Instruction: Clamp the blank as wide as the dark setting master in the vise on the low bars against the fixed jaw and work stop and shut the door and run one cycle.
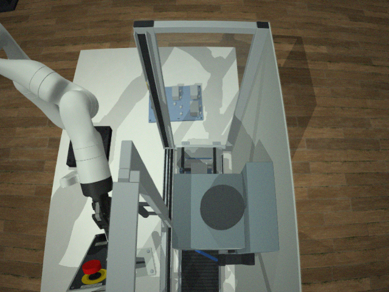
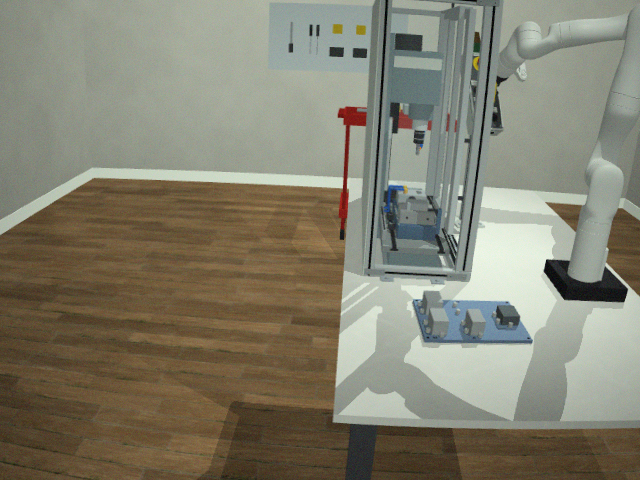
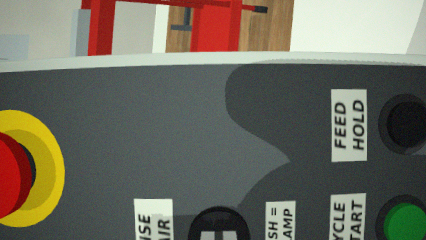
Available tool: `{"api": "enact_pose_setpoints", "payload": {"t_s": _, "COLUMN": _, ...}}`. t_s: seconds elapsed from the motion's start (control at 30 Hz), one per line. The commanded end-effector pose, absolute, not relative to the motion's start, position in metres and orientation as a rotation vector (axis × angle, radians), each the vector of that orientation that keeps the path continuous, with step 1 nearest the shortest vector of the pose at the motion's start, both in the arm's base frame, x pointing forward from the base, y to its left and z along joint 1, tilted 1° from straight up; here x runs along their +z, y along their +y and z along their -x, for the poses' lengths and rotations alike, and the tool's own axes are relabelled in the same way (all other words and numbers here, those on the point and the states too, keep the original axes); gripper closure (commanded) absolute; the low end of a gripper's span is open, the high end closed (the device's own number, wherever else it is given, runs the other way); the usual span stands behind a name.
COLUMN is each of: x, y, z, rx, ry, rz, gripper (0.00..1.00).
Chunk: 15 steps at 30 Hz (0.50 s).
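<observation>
My gripper (image 1: 101, 222) is shut and empty, held close in front of the control column's dark panel (image 1: 94, 251) (image 3: 150, 140). Its fingers do not show in the wrist view. That view shows the black VISE AIR knob (image 3: 218, 226) at the bottom edge and the green CYCLE START button (image 3: 406, 223) to its right. One metal blank (image 2: 416, 205) (image 1: 196, 168) sits in the blue vise inside the guard (image 2: 374, 155) (image 1: 200, 26). Three blanks (image 2: 431, 299) (image 2: 439, 320) (image 2: 474, 322) and the dark setting master (image 2: 507, 314) stand upright on the blue plate (image 2: 516, 334) (image 1: 163, 117). I cannot tell how the door stands.
A red and yellow emergency stop (image 3: 12, 167) (image 1: 91, 267) sits on the panel's left, and a black FEED HOLD button (image 3: 407, 124) above the green one. The grey spindle head (image 1: 223, 207) hangs over the vise. My arm's black base (image 2: 584, 286) stands on the white table (image 2: 465, 382).
</observation>
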<state>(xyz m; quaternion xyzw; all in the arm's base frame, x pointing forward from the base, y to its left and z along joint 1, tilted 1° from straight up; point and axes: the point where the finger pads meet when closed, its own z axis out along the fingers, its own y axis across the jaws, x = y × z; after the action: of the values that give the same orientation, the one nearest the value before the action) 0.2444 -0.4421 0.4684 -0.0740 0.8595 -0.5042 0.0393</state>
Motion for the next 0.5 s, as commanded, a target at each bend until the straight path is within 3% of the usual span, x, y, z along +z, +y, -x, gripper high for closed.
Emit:
{"api": "enact_pose_setpoints", "payload": {"t_s": 0.0, "x": 0.475, "y": -0.432, "z": -0.243, "rx": -1.547, "ry": 2.634, "rz": 0.225, "gripper": 0.90}}
{"api": "enact_pose_setpoints", "payload": {"t_s": 0.47, "x": 0.486, "y": -0.411, "z": -0.239, "rx": -1.547, "ry": 2.634, "rz": 0.225, "gripper": 0.90}}
